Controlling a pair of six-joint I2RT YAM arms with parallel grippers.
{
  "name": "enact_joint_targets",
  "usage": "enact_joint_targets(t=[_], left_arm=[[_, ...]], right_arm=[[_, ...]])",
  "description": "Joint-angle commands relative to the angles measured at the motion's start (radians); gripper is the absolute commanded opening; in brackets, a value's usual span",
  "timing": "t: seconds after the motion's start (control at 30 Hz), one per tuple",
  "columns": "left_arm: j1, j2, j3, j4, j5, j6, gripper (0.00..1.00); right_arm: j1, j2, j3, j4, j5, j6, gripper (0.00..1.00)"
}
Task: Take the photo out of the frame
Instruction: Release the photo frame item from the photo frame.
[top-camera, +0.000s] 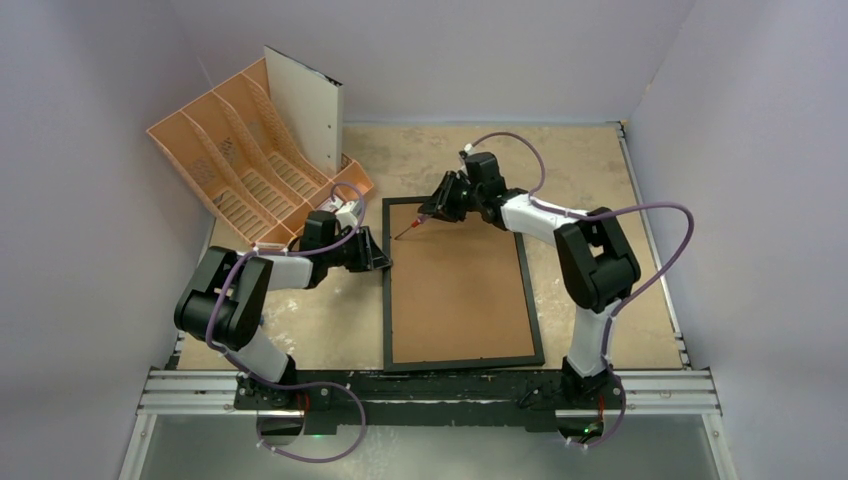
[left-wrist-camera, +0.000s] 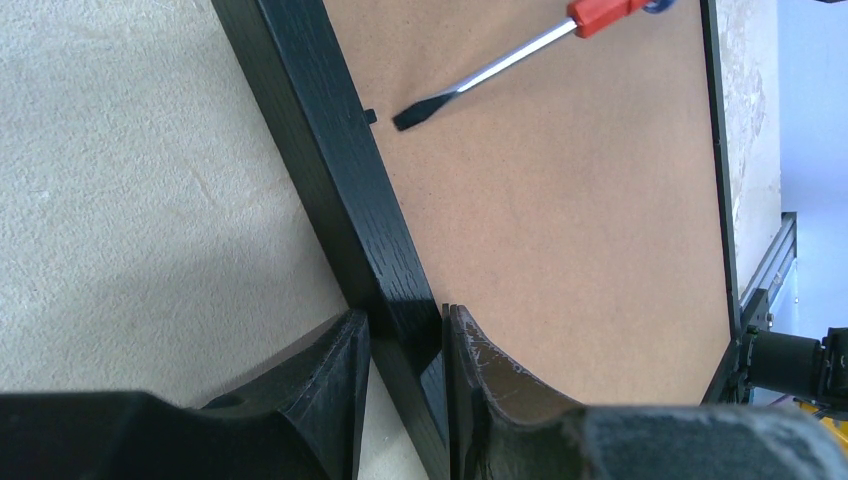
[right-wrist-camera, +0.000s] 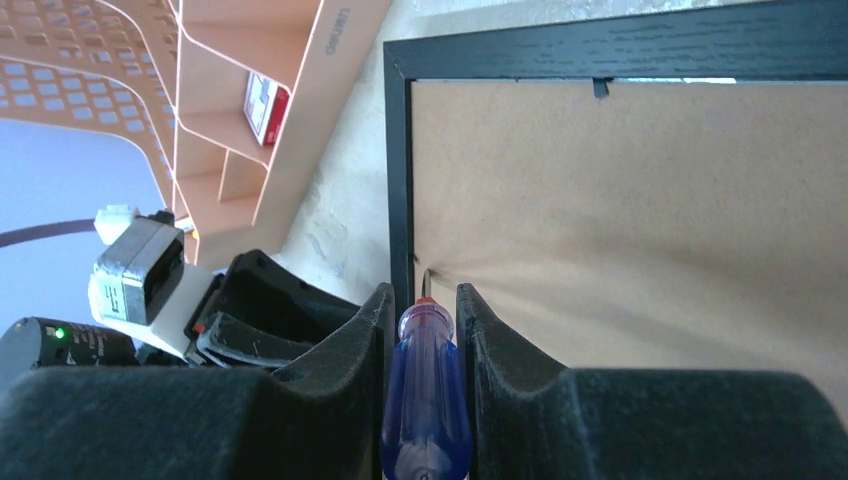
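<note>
Early stage, nothing out yet. One frame (top-camera: 386, 300), face down on bench (top-camera: 600, 170), one backing (top-camera: 460, 290) in it; photo unseen, judged underneath. Two grippers: left gripper (left-wrist-camera: 405, 320) clamped on frame's left rail, right gripper (right-wrist-camera: 425, 300) clamped on one screwdriver (right-wrist-camera: 425, 400), tip by that rail. One organiser (top-camera: 230, 150). Remaining: tabs (left-wrist-camera: 370, 116), backing, photo.

Layout: frame (top-camera: 465, 362) flat, back up, centre of counter (top-camera: 590, 200).
File organiser (top-camera: 225, 150) at frame's 10 o'clock, a sheet (top-camera: 305, 105) standing in it. Left gripper (top-camera: 380, 258) straddles the 9 o'clock rail. Right gripper (top-camera: 432, 205) at 11 o'clock, with the screwdriver (top-camera: 408, 231) tip over the backing board (top-camera: 460, 285).
</note>
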Motion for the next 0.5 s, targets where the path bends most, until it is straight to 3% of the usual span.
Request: enact_joint_targets(t=[0.0, 0.47], left_arm=[[-0.014, 0.018, -0.008, -0.05, 0.024, 0.047, 0.13], [-0.014, 0.021, -0.004, -0.042, 0.033, 0.041, 0.12]], right_arm=[[0.0, 0.034, -0.002, 0.135, -0.026, 0.05, 0.0], [0.002, 0.051, -0.113, 0.22, -0.053, 0.106, 0.0]])
